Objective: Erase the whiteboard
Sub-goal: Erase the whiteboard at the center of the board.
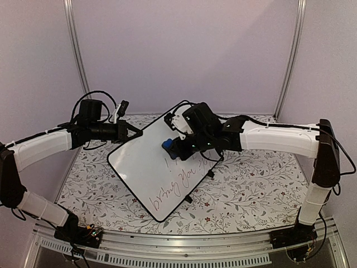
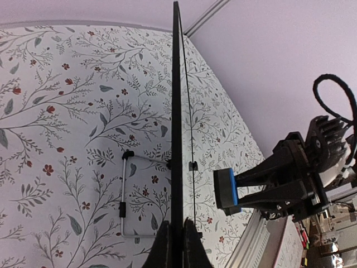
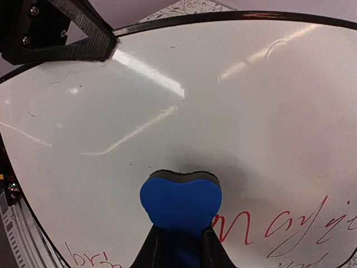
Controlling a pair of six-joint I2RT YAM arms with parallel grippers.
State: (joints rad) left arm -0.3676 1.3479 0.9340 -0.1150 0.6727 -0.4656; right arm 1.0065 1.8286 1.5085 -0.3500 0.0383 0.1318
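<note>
The whiteboard (image 1: 146,167) stands tilted on the table, its upper part wiped and red handwriting (image 1: 175,181) left on its lower right. My left gripper (image 1: 133,132) is shut on the board's upper left rim. Its wrist view shows the whiteboard (image 2: 177,111) edge-on between the fingers (image 2: 165,245). My right gripper (image 1: 177,146) is shut on a blue eraser (image 1: 167,146) with a dark felt face. The eraser (image 3: 180,201) hangs just above the red words (image 3: 290,223) on the whiteboard (image 3: 234,95). Seen from the left wrist, the eraser (image 2: 226,191) stands a small gap off the board.
The table wears a floral cloth (image 1: 251,184). A wire stand (image 2: 124,195) folds out behind the board. Pale lilac walls close the back and sides. A metal rail (image 1: 184,245) runs along the near edge between the arm bases.
</note>
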